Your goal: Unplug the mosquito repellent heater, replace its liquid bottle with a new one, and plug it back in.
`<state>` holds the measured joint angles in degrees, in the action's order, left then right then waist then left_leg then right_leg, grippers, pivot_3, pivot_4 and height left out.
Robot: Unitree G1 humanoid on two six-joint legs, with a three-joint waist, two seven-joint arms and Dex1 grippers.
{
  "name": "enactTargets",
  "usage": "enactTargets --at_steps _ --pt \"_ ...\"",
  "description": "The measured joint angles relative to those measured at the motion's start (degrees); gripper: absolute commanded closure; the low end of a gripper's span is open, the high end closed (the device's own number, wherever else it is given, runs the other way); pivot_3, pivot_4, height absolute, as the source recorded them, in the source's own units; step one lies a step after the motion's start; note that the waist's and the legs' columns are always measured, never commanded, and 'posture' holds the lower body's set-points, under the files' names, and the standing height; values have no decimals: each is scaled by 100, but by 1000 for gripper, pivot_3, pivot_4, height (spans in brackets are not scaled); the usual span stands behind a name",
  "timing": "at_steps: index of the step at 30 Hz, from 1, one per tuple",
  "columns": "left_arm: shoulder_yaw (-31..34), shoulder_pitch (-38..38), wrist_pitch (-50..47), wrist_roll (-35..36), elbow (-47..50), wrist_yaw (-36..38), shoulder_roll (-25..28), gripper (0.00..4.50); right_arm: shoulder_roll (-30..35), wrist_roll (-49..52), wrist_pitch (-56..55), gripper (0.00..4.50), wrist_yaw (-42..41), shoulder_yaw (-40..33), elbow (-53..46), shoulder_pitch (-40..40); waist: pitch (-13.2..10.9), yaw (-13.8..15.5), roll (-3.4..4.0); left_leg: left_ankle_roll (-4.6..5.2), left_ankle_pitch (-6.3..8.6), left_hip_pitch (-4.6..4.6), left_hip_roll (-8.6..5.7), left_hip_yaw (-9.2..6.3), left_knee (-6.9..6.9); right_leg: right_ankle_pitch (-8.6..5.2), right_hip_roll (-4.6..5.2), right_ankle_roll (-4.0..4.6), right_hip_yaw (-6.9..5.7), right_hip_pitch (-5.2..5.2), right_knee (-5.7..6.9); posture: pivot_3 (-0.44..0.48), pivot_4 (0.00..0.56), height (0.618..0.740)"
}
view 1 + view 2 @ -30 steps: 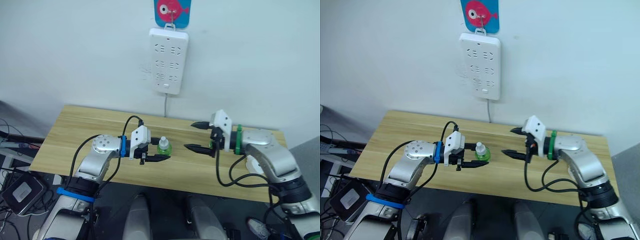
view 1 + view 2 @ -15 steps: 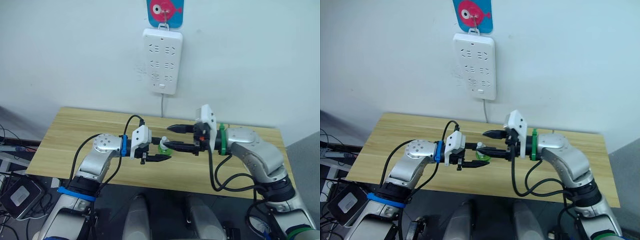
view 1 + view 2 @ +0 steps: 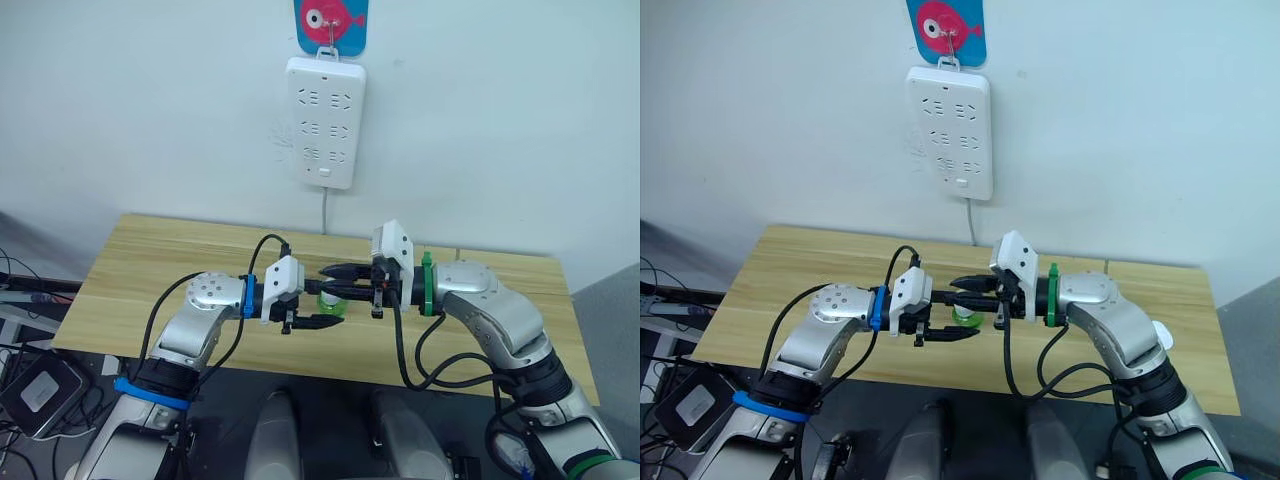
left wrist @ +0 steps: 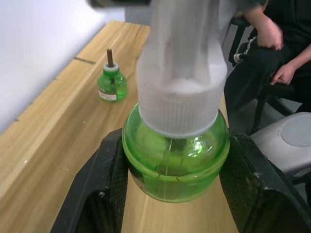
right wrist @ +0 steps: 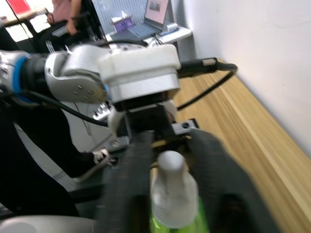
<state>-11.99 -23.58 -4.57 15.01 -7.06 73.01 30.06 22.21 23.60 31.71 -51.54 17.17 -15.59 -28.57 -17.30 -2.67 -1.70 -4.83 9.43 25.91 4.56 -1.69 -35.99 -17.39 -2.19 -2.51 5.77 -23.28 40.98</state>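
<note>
Above the wooden surface, the left end effector pinches the new green bottle while the right end effector's fingers close on its white cap, apparently the uncapping step, so next comes twisting.

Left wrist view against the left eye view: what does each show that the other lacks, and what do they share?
The left wrist view alone has the capless green bottle with its bare wick standing on the table, and a seated person beyond the table's edge. The left eye view alone has the white power strip on the wall under a fish-print hanger, and both arms meeting over the table. Shared: the left gripper shut on the white-capped green bottle, with the right gripper reaching around its cap.
</note>
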Motion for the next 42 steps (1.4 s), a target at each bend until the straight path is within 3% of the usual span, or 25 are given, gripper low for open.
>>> enactTargets --at_steps 7,10,15,17,22,25,33,42 --pt "0 19 -7 0 12 2 1 2250 -8 74 28 4301 -60 -45 -1 11 0 12 0 0 0 0 -1 0 0 1 0 1 0 0 0 3 230 740" --pt "-2 34 -3 1 55 11 0 2250 -11 635 615 4301 70 -400 -365 -7 0 17 0 0 0 2 0 0 0 2 1 4 0 0 0 0 232 740" --pt "26 183 15 1 57 -49 33 2250 -236 1821 1748 4301 1047 -1421 -1046 -438 1 3 0 0 0 1 1 0 0 2 2 4 0 0 2 -12 243 740" --pt "47 295 21 1 53 -115 61 2250 -262 1848 1837 4301 1527 -1725 -1205 -445 2 0 0 0 0 1 0 -1 1 2 2 3 0 0 0 -21 258 740" --pt "320 463 13 13 49 -299 192 2250 -100 232 638 4301 2459 -1335 -1018 979 2 75 -2 0 1 5 -5 9 14 -7 9 -5 6 -8 -14 -19 278 740" --pt "445 610 -94 43 121 -425 242 2250 -467 -812 -551 4301 3032 -969 -303 1648 -1 50 0 0 1 4 -2 17 16 -13 8 -15 12 -15 -10 -10 288 740" --pt "565 778 -623 218 946 -629 436 2250 -1362 -1866 -2731 4301 3745 -779 1677 1760 -25 14 5 2 -3 -3 1 23 12 -21 4 -12 22 -11 -8 47 349 740" --pt "690 1075 -1051 354 1396 -741 672 2250 -1560 -2184 -3611 4301 4057 -1036 3107 1490 -114 98 41 2 -2 -4 2 24 41 -36 3 8 21 -22 -8 71 376 740"
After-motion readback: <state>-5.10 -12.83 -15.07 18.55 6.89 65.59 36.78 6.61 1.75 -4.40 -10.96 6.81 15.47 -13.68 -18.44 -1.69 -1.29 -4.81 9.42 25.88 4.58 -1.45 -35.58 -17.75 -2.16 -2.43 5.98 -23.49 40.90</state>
